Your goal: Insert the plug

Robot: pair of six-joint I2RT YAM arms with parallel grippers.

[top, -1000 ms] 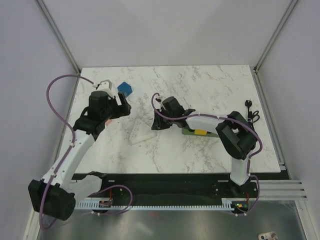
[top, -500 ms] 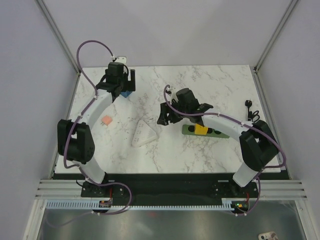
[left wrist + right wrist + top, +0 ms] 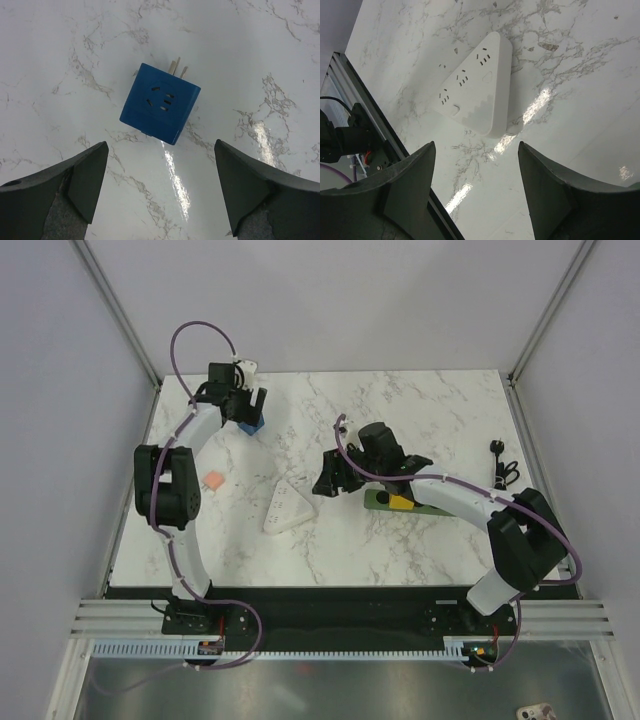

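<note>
The yellow plug [image 3: 400, 502] sits on the dark green socket strip [image 3: 428, 508], right of centre in the top view. My right gripper [image 3: 331, 480] is open and empty, just left of the strip's end, apart from the plug. In the right wrist view its open fingers [image 3: 405, 187] frame bare marble below a white triangular power strip [image 3: 476, 90]; the plug is out of that view. My left gripper [image 3: 247, 407] is open and empty at the far left back, just above a blue cube [image 3: 251, 424]. In the left wrist view the blue cube [image 3: 160, 103] lies ahead of the open gripper [image 3: 160, 185].
The white triangular power strip [image 3: 285, 508] lies at centre left. A small pink-orange piece [image 3: 212, 481] lies at the left. A black plug with a thin cord [image 3: 501, 464] lies at the right edge. Walls enclose the table [image 3: 400, 400] on three sides.
My left arm has swung from the mid-left to the far back, over the blue cube. My right arm has stretched out and shifted slightly right. The yellow plug stays on the strip.
</note>
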